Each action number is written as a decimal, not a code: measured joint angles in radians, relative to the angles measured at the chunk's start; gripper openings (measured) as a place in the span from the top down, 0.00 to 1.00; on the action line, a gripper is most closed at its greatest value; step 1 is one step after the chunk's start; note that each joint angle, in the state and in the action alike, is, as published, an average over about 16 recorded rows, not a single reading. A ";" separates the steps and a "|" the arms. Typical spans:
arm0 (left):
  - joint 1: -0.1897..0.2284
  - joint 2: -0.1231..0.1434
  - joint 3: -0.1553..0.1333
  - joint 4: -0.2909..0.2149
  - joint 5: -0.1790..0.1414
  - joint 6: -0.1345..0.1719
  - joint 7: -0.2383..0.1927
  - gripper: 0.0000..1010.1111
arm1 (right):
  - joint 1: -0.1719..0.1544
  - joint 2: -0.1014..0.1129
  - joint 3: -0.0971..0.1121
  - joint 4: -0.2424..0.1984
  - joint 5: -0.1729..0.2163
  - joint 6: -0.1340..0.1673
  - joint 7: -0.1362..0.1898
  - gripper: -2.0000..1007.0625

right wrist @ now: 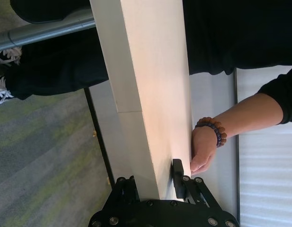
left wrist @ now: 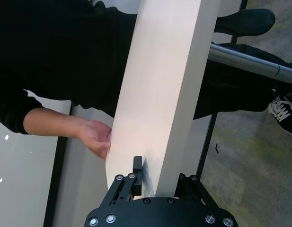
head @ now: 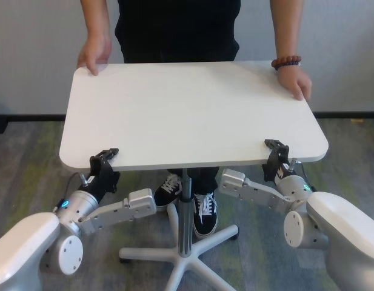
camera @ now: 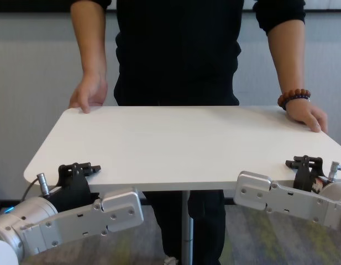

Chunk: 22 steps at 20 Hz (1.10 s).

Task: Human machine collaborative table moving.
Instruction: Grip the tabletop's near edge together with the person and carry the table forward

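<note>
The white table (head: 193, 112) stands between me and the human (head: 174, 30), who holds its far corners with both hands; a bead bracelet (head: 287, 62) is on the wrist at the view's right. My left gripper (head: 105, 159) is shut on the table's near edge by the left corner. My right gripper (head: 276, 151) is shut on the near edge by the right corner. The left wrist view shows the tabletop edge (left wrist: 160, 94) clamped in the left gripper (left wrist: 157, 178). The right wrist view shows the same for the right gripper (right wrist: 153, 182).
The table's metal pole (head: 185, 212) runs down to a white star base (head: 187, 257) on grey-green carpet. The human's black sneakers (head: 203, 212) stand close to the pole. A pale wall lies behind the human.
</note>
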 joint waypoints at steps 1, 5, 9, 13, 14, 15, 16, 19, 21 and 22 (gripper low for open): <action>0.000 0.000 0.000 0.000 0.000 0.000 0.000 0.67 | 0.000 0.000 0.000 0.000 0.000 0.000 0.000 0.66; 0.000 0.000 0.000 -0.001 0.000 0.001 -0.001 0.67 | 0.000 0.001 -0.001 -0.001 -0.001 0.001 0.001 0.66; 0.001 0.001 -0.001 -0.001 0.000 0.002 -0.001 0.67 | 0.000 0.001 -0.001 -0.001 -0.002 0.001 0.001 0.66; 0.001 0.001 -0.001 -0.002 0.000 0.003 -0.002 0.67 | -0.001 0.001 -0.001 -0.002 -0.002 0.001 0.002 0.65; 0.001 0.001 -0.001 -0.002 0.000 0.003 -0.002 0.67 | -0.001 0.001 -0.001 -0.002 -0.002 0.001 0.002 0.64; 0.001 0.001 -0.001 -0.002 0.000 0.003 -0.002 0.66 | -0.001 0.001 -0.001 -0.002 -0.002 0.001 0.003 0.63; 0.001 0.001 -0.001 -0.002 0.000 0.003 -0.002 0.66 | -0.001 0.001 -0.001 -0.002 -0.002 0.001 0.003 0.62; 0.001 0.001 -0.001 -0.002 0.000 0.003 -0.002 0.63 | -0.001 0.001 -0.002 -0.003 -0.003 0.001 0.004 0.57; 0.001 0.001 -0.001 -0.002 0.000 0.003 -0.002 0.60 | -0.001 0.001 -0.002 -0.003 -0.003 0.002 0.004 0.53; 0.001 0.001 -0.002 -0.002 0.000 0.003 -0.002 0.58 | -0.001 0.001 -0.002 -0.003 -0.003 0.002 0.005 0.50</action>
